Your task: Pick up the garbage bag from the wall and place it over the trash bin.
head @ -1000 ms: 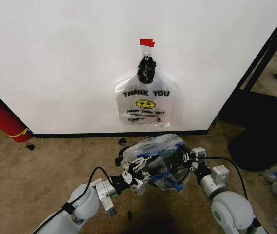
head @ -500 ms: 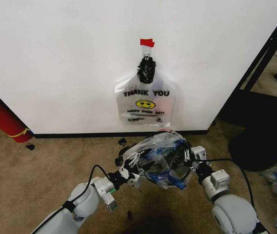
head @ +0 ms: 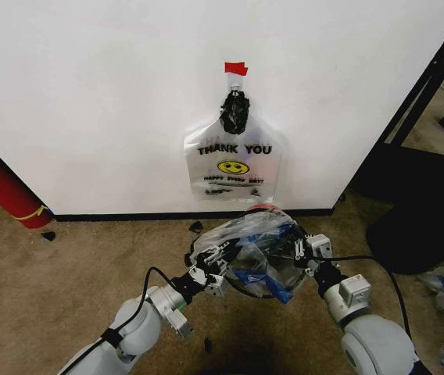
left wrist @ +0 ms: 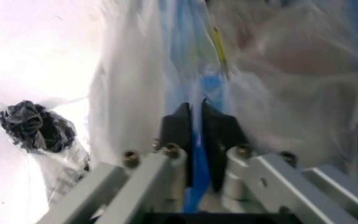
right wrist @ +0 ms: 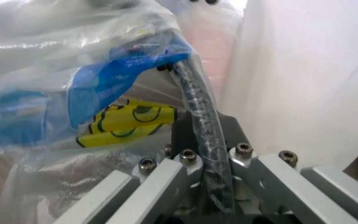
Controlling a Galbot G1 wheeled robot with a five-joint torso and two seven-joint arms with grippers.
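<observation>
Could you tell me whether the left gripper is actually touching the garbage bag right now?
Touching. In the left wrist view the left gripper has its jaws pinched on a blue strip of the garbage bag, with film pressed between them.

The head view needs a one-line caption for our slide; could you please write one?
Both end effectors, left and right, hold the garbage bag stretched over the trash bin below the wall.

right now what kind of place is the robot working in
Probably an indoor lab or test room rather than a home: a plain white wall with a printed bag taped up on it, worn brown carpet, and a red cylinder leaning in the corner.
</observation>
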